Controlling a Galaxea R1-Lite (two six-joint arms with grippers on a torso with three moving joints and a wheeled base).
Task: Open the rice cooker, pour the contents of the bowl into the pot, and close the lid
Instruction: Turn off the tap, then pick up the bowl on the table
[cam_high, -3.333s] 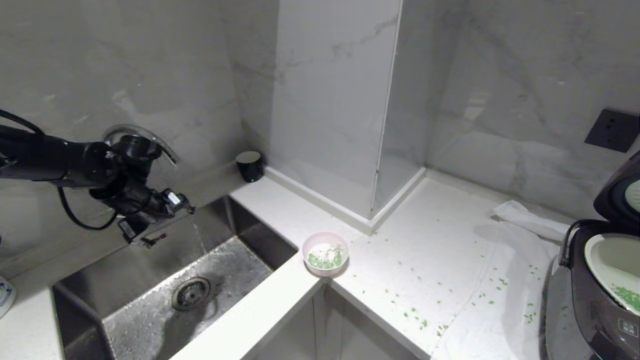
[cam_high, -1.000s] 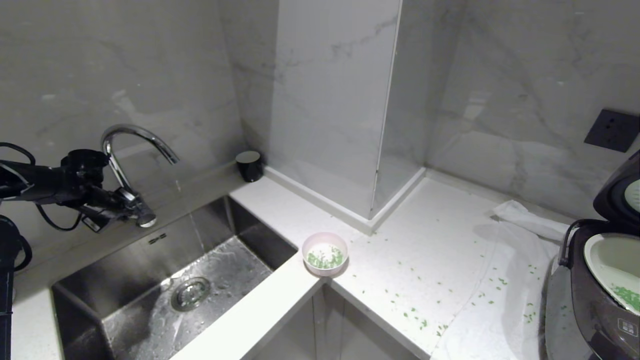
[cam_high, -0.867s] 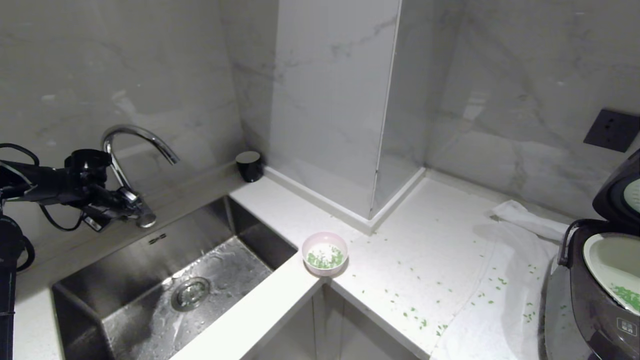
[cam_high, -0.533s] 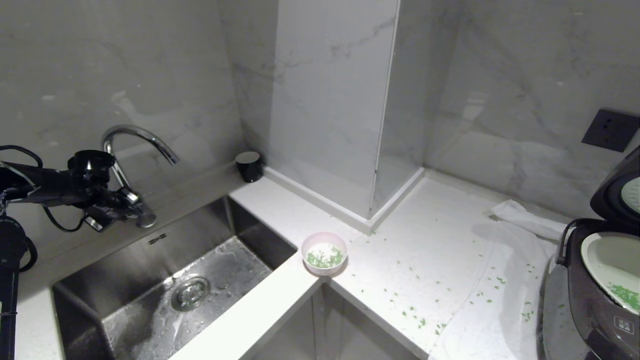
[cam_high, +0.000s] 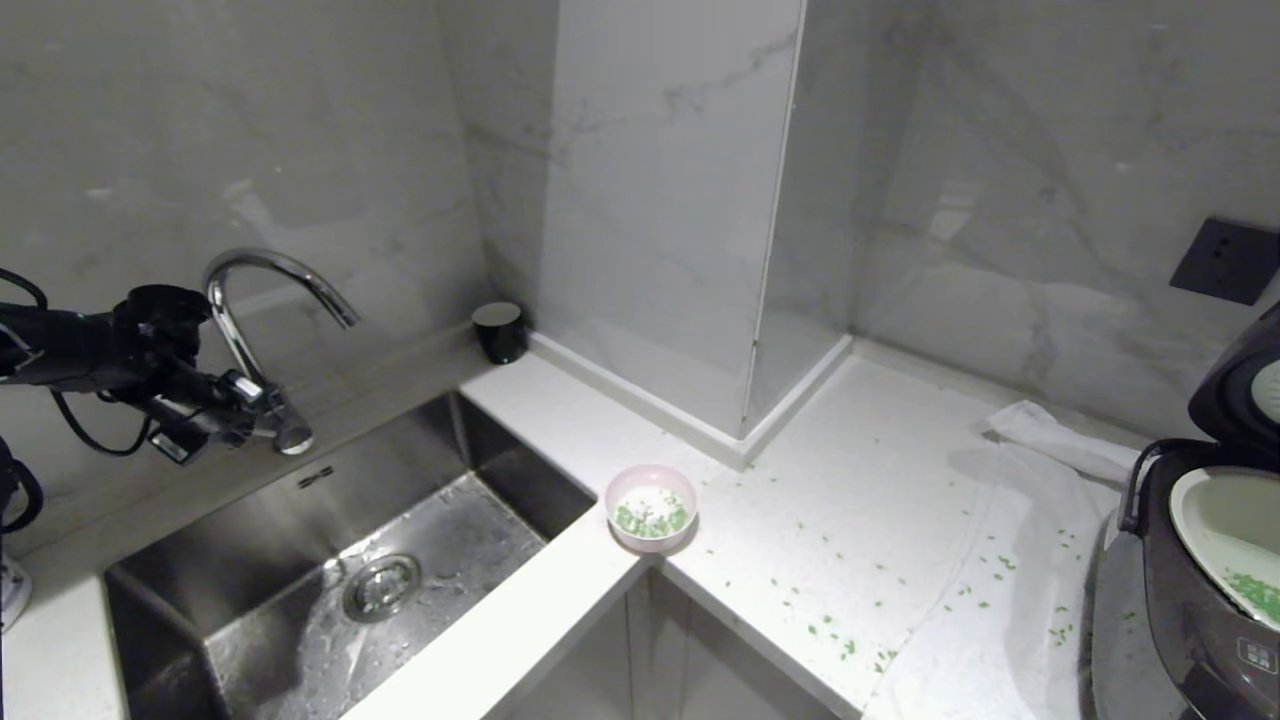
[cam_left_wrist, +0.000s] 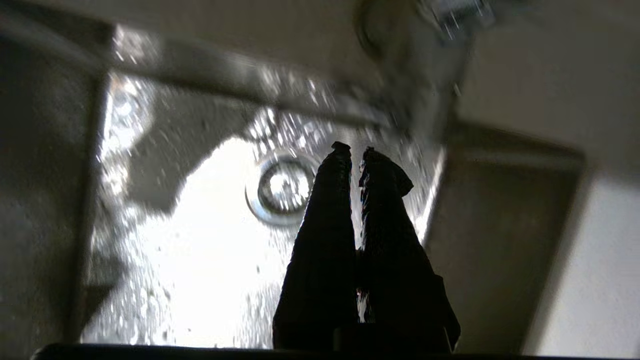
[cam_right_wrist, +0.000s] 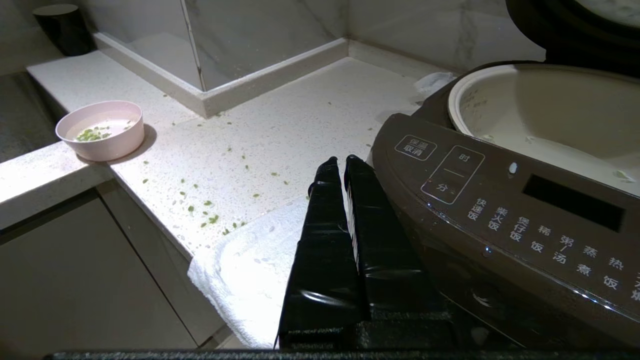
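The pale pink bowl (cam_high: 650, 507) (cam_right_wrist: 100, 130) stands at the counter's inner corner by the sink, with green chopped bits (cam_high: 650, 520) inside. At the far right the dark rice cooker (cam_high: 1190, 610) (cam_right_wrist: 500, 200) has its lid (cam_high: 1235, 385) raised. Its whitish pot (cam_high: 1215, 510) (cam_right_wrist: 540, 110) holds a few green bits (cam_high: 1262, 592). My left gripper (cam_high: 225, 415) (cam_left_wrist: 352, 150) is shut and empty, next to the faucet handle, above the sink. My right gripper (cam_right_wrist: 339, 161) is shut and empty, beside the cooker's front corner.
A steel sink (cam_high: 250, 520) with a drain (cam_left_wrist: 282, 187) and curved faucet (cam_high: 270, 268) fills the left. A black cup (cam_high: 498, 330) sits in the back corner. Under the cooker lies a white towel (cam_high: 1010, 570) (cam_right_wrist: 245, 270). Green bits lie scattered on the counter (cam_high: 850, 470).
The thin stream from the faucet seen a second ago has stopped. My left arm has shifted slightly left by the faucet handle. Bowl and cooker have not moved.
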